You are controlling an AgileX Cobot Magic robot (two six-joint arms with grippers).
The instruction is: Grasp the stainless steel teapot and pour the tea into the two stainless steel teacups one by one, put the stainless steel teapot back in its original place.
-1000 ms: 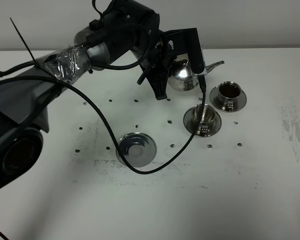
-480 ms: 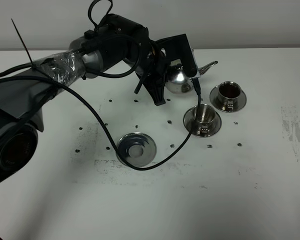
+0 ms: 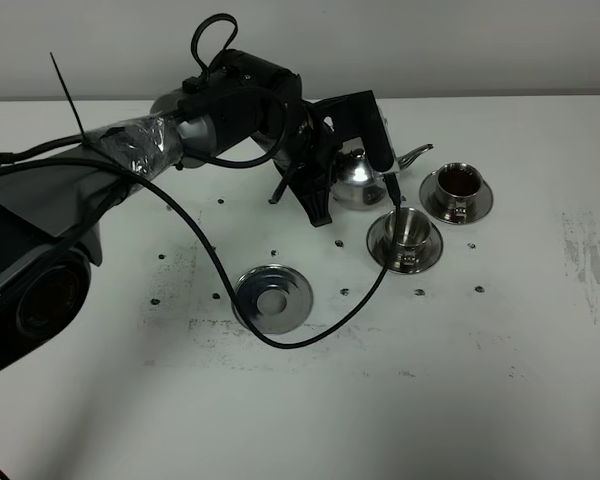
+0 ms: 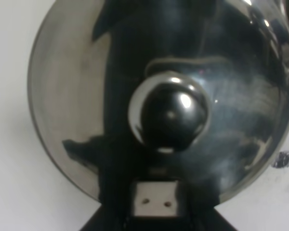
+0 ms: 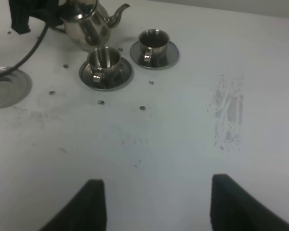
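Note:
My left gripper [image 3: 348, 150] is shut on the loop handle of the stainless steel teapot [image 3: 358, 175], which hangs upright just behind the near teacup. Its spout [image 3: 416, 154] points right. Whether its base touches the table I cannot tell. In the left wrist view the domed lid [image 4: 77, 96] and its knob [image 4: 169, 115] fill the frame. The near teacup [image 3: 406, 232] looks grey inside. The far teacup [image 3: 458, 184] holds dark liquid. Each stands on a saucer. The flat steel disc [image 3: 272, 298] lies bare to the front left. My right gripper [image 5: 164, 207] is open over bare table.
A black cable [image 3: 210, 262] loops from the left arm across the table, past the disc's front edge and up to the wrist. Small dark specks dot the white tabletop [image 3: 500, 380]. A scuffed patch [image 5: 229, 113] marks the table on the right.
The left arm has brought the teapot down and slightly toward the front, so the spout now sits lower, close behind the near cup. The cups and the disc have stayed put.

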